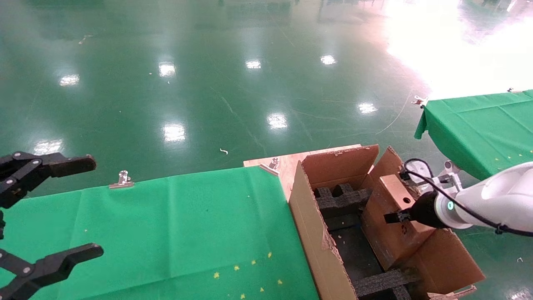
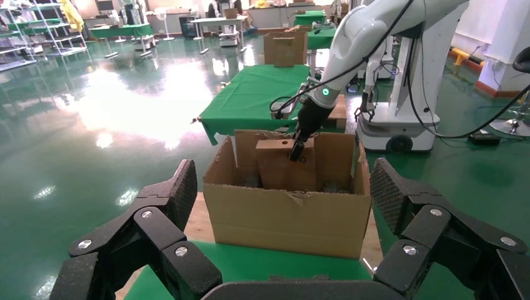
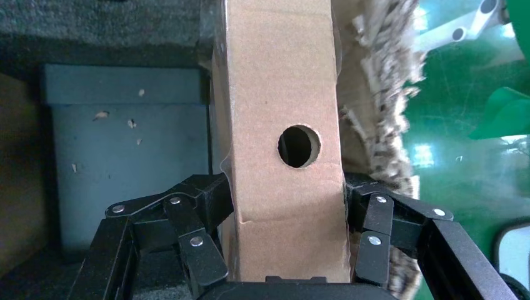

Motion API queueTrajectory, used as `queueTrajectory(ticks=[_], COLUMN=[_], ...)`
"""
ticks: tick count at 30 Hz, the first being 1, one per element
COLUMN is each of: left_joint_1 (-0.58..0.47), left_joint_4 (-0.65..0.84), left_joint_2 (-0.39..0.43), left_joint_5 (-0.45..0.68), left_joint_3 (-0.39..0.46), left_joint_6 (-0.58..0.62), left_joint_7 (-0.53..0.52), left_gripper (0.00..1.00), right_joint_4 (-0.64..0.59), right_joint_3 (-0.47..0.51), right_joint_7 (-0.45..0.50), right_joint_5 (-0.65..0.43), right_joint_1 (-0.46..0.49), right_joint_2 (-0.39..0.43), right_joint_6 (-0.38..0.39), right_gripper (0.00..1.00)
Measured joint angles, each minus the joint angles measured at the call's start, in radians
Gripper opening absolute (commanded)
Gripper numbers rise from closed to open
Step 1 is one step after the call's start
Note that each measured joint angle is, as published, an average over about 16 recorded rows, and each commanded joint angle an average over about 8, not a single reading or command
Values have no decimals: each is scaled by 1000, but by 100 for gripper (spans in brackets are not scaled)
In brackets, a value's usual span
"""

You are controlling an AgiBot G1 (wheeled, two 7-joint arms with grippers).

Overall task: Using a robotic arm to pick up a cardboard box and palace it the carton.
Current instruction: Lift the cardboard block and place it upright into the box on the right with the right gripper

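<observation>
Right gripper point(image 3: 287, 250) clamps cardboard box point(image 1: 395, 216) | carton point(image 1: 308, 216) | green floor point(image 1: 208, 83)

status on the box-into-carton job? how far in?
Done: the cardboard box is picked up, clamped by the right end effector, and already over the carton, partly inside it. In hand: lowering it, tilted, beside the black foam inserts. Left: seat it and release. The left end effector idles open over the green table.
</observation>
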Motion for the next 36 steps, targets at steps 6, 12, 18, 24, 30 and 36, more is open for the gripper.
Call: queueTrajectory(ticks=[6, 12, 18, 24, 30, 36], left_joint_1=[0, 0, 0, 0, 0, 0], left_joint_4=[0, 0, 0, 0, 0, 0], left_joint_2=[0, 0, 0, 0, 0, 0], left_joint_5=[0, 0, 0, 0, 0, 0], left_joint_3=[0, 0, 0, 0, 0, 0], left_joint_6=[0, 0, 0, 0, 0, 0], left_joint_7=[0, 0, 0, 0, 0, 0], left_gripper=[100, 100, 100, 100, 100, 100], right_joint_4=[-26, -59, -98, -146, -194, -229], right_joint_3=[-7, -13, -18, -23, -25, -26], right_joint_7=[7, -20, -76, -141, -196, -237], right_joint_5=[4, 42, 102, 162, 209, 244], right_joint_1=[-34, -58, -75, -90, -105, -118], right_joint_2=[-11, -23, -37, -54, -73, -89], right_joint_6=[36, 63, 80, 90, 97, 104], right_gripper=[0, 0, 0, 0, 0, 22])
